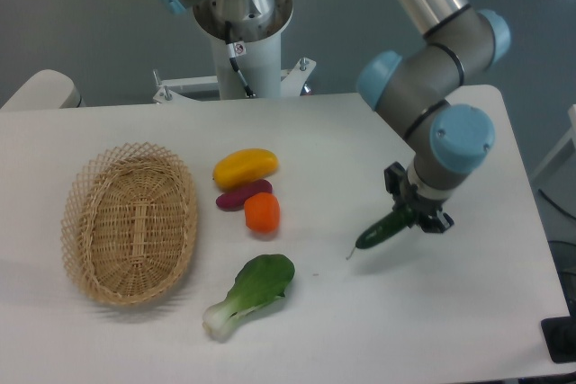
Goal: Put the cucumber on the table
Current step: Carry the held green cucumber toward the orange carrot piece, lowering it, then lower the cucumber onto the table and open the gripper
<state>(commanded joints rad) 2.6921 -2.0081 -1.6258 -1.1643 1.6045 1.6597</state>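
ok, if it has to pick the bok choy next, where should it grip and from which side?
Best guess: come from above and close across the white stalk end of the bok choy, near the lower left. It lies flat on the table, diagonal, and the stalk looks firmer than the leafy top. Fingers across its long axis. The gripper is busy with the cucumber.
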